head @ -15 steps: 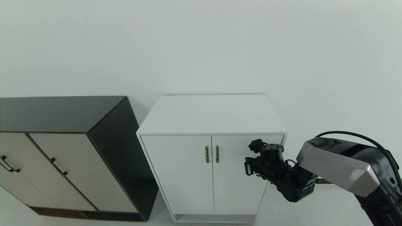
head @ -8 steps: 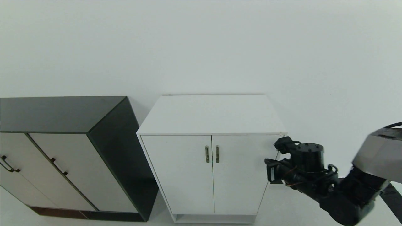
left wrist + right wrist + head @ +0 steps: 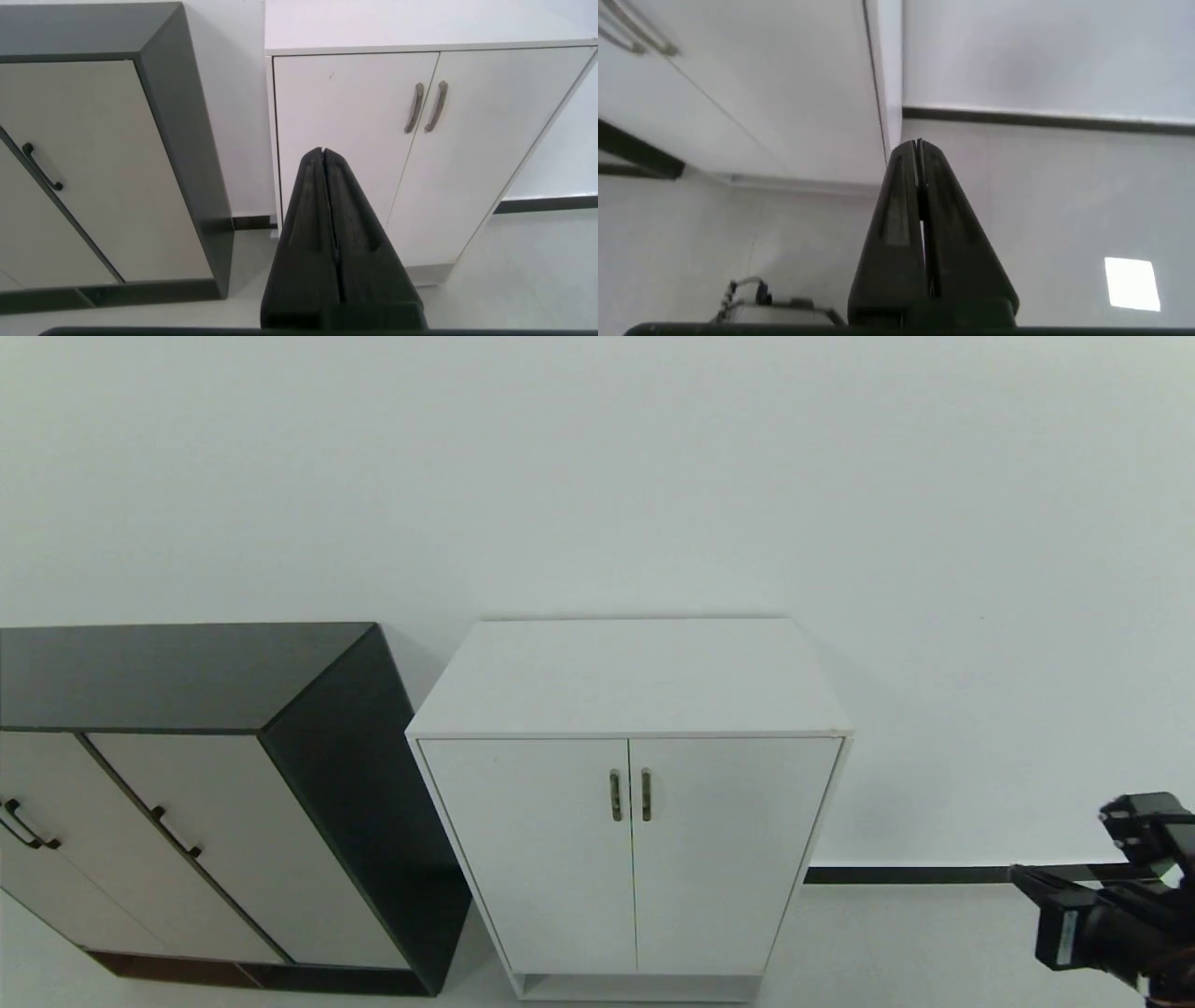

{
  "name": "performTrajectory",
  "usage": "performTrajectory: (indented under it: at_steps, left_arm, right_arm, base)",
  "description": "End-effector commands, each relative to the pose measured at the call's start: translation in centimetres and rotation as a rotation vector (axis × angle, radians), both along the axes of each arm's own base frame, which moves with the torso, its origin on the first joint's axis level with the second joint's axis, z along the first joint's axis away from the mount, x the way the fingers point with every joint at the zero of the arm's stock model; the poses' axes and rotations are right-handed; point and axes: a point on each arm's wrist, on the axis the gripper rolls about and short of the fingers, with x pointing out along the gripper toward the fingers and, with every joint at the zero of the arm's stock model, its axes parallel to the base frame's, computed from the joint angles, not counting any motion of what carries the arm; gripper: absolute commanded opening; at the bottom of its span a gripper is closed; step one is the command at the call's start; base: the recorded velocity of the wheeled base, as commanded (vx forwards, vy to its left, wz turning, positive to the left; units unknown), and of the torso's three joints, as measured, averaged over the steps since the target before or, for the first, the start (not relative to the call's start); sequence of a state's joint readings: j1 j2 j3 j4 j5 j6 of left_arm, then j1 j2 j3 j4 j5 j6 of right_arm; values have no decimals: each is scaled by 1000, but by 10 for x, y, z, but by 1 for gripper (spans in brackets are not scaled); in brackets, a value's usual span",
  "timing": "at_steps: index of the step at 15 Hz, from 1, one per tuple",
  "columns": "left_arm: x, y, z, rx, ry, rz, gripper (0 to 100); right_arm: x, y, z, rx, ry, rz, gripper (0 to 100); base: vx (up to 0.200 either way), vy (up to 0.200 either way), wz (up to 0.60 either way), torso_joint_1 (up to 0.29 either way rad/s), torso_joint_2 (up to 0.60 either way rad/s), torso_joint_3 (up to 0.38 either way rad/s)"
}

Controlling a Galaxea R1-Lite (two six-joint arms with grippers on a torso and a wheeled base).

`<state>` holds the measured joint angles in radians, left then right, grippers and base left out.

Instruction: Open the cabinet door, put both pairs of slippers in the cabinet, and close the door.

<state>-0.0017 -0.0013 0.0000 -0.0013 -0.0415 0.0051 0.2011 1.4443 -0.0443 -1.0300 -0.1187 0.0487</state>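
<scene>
**Cabinet doors shut, both claws pressed together**

In the head view the white cabinet stands on the floor against the pale wall, just toward 6 o'clock from the middle. Its left door and right door are both closed and meet at a thin central seam. The two slim vertical handles sit side by side, one on each side of the seam, near the doors' upper edge.

At the white cabinet's 9 o'clock is a dark cabinet with pale doors, also closed. The two cabinets stand near each other with a narrow gap between them. A dark baseboard runs along the wall from the white cabinet toward 3 o'clock.

The right arm shows at 4 o'clock, low by the floor and well apart from the white cabinet.

The left claw has its fingers together with nothing between them. It points at the white cabinet's front from a distance.

The right claw is likewise pressed together and holds nothing. It is aimed toward the white cabinet's lower outer corner and the baseboard.
</scene>
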Motion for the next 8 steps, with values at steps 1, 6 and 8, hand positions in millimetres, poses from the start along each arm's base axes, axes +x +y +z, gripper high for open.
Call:
performTrajectory:
  at_steps: [1,6,8]
  left_arm:
    - [0,0,0,-1,1,2,0]
    - [0,0,0,-2,1,2,0]
    - [0,0,0,-2,1,2,0]
  right_arm:
    - [-60,-14,12,-8,-39,67,0]
    - [-118,-23,-3,-9,11,90,0]
    - [-134,-25,-7,-6,-12,107,0]
  base:
    - [0,0,0,0,0,0]
    - [0,0,0,0,0,0]
    - [0,0,0,0,0,0]
